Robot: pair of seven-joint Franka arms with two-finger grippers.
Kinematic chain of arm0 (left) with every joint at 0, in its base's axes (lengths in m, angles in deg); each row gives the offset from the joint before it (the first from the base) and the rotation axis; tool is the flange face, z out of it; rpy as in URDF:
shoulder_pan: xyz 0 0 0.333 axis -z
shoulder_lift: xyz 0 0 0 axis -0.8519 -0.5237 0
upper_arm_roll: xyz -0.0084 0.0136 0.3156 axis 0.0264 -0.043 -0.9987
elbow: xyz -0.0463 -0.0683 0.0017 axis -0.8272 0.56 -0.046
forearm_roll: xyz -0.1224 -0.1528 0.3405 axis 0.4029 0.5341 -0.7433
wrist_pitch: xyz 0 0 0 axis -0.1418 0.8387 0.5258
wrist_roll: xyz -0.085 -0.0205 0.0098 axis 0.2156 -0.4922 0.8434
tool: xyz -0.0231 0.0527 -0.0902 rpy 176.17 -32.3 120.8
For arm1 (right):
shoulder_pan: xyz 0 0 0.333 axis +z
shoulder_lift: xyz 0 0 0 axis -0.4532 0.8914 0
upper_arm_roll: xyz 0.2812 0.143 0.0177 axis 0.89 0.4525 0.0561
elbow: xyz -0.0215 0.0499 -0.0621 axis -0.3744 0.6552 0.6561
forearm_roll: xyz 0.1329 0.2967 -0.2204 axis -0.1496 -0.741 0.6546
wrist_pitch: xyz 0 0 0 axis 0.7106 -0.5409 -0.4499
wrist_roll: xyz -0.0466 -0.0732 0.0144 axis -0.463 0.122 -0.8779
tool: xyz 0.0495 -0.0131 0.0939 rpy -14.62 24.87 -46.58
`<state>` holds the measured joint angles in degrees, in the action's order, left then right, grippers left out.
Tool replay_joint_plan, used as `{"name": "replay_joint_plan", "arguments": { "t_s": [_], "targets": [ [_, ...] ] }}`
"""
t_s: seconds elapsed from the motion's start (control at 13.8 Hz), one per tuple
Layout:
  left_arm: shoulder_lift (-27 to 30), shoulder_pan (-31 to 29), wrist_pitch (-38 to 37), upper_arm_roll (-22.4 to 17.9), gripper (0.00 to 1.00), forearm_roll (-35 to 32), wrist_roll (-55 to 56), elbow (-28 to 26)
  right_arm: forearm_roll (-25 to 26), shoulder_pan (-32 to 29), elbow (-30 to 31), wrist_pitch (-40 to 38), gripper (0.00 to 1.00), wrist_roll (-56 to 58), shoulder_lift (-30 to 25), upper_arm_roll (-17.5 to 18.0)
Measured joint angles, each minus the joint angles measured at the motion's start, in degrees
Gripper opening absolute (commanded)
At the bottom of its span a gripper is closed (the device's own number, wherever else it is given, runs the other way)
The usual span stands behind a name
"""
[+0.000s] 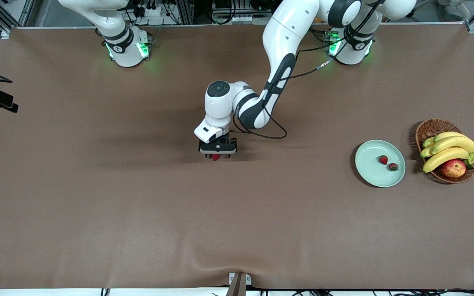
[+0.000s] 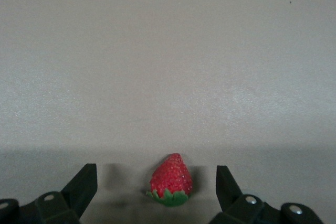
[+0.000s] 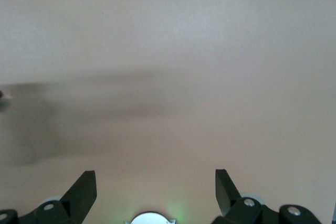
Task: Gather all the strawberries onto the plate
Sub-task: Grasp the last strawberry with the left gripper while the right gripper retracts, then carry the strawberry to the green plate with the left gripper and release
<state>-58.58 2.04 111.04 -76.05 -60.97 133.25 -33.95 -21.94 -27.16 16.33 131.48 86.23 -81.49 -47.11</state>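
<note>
Left pincer (image 1: 217, 156) low, fingers spread; right pincer (image 3: 155, 190) waits open.

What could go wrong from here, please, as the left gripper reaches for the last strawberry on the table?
1. The left gripper is open with the strawberry between its fingers; the small tapered berry might slip out as they close.
2. The plate already holds two strawberries, so a careless drop could knock them about.

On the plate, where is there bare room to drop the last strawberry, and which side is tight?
The plate has open surface on its half toward the right arm's end and along its rim nearest the front camera. Two strawberries sit toward the basket, which crowds that edge. The left gripper straddles the third strawberry, open.
</note>
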Motion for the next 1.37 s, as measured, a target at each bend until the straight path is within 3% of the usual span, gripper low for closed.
{"name": "replay_joint_plan", "arguments": {
  "t_s": [0.29,0.36,0.94,1.16,1.37],
  "targets": [
    [-0.02,0.08,0.07,-0.02,0.10,0.00,0.00,0.05,-0.37,0.09,0.00,-0.56,1.00,-0.11,0.00,0.50],
    [-0.02,0.20,0.07,-0.02,0.00,0.00,0.01,0.05,-0.39,0.08,0.00,-0.65,1.00,-0.47,0.00,0.49],
    [0.83,0.59,-1.82,-0.71,0.00,0.09,5.60,1.25,-0.73,0.09,0.00,-1.50,1.00,-1.83,0.00,0.83],
    [4.76,-4.20,-7.57,-1.47,0.00,1.10,6.17,1.89,-2.80,-0.05,0.00,-1.56,1.00,-1.96,0.00,0.52],
    [9.44,-13.02,-17.01,-1.42,0.00,2.20,5.05,1.86,-4.09,-0.27,0.00,-1.55,1.00,-1.96,0.00,0.10]
  ]
}}
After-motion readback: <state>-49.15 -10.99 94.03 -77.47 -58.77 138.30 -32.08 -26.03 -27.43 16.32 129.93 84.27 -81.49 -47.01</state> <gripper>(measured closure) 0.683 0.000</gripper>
